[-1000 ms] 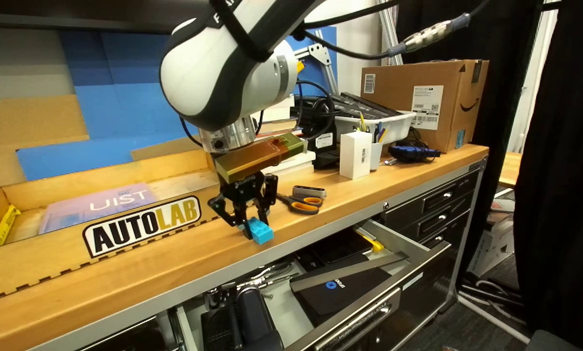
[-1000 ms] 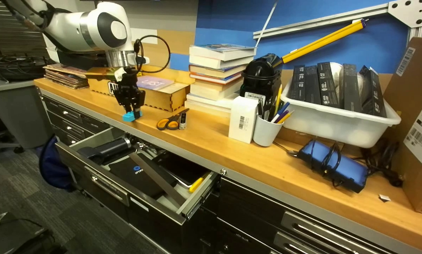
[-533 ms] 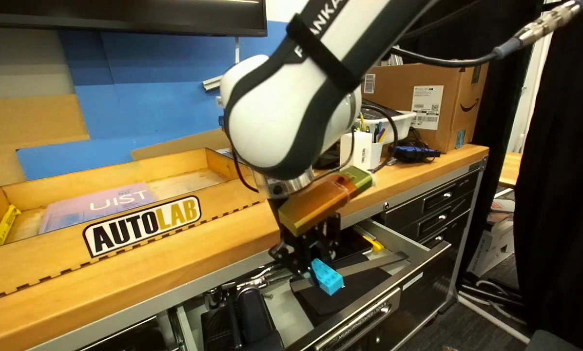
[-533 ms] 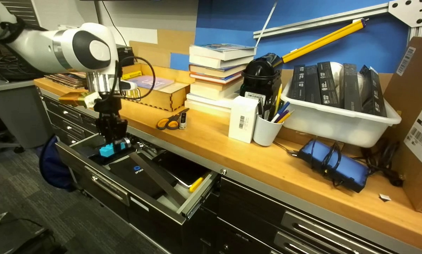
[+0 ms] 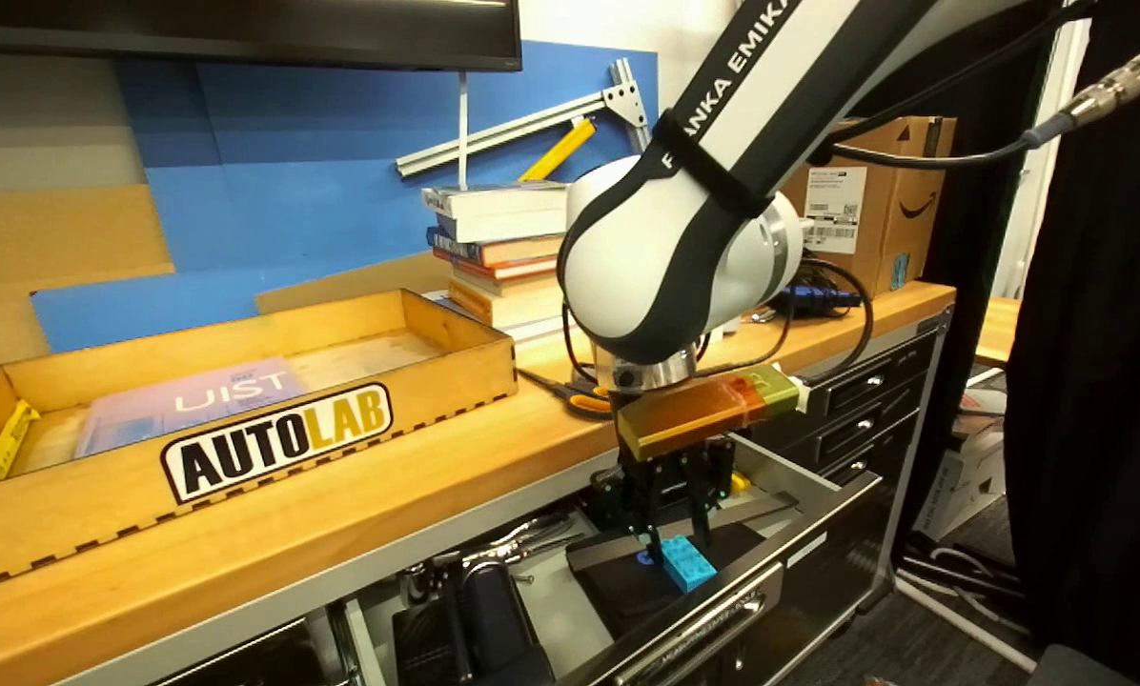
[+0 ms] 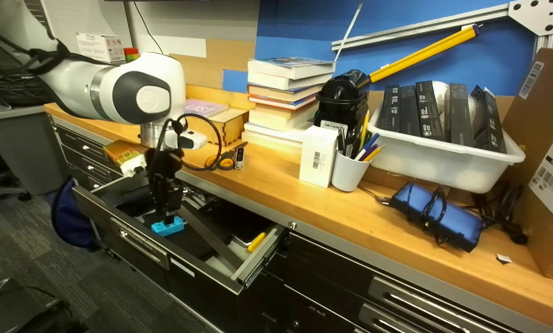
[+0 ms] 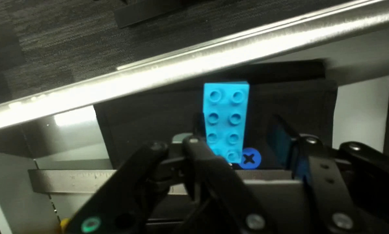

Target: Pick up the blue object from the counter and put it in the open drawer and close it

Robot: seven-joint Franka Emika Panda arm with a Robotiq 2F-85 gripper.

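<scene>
The light-blue studded block [image 5: 690, 564] lies inside the open drawer [image 5: 842, 497], apparently on a flat black case [image 5: 618, 581]. It also shows in an exterior view [image 6: 168, 226] and in the wrist view [image 7: 226, 110]. My gripper [image 7: 238, 130] is pointed down into the drawer [image 6: 211, 286] with its fingers apart around the near end of the block. One finger is close beside the block's left edge in the wrist view; whether it touches is unclear. A clear gap separates the other finger from the block. The wooden counter [image 5: 389, 495] is behind the drawer.
The drawer also holds a steel ruler [image 7: 77, 180], a dark cylindrical tool [image 5: 494, 610] and a yellow-handled item [image 6: 258, 241]. Scissors [image 6: 218, 160], a wooden AUTOLAB tray [image 5: 437, 405], stacked books [image 6: 288, 92] and a white box [image 6: 318, 157] stand on the counter.
The gripper has carried the blue block from the counter's edge out over the drawer and down into it. Its fingers have now opened apart from the block.
</scene>
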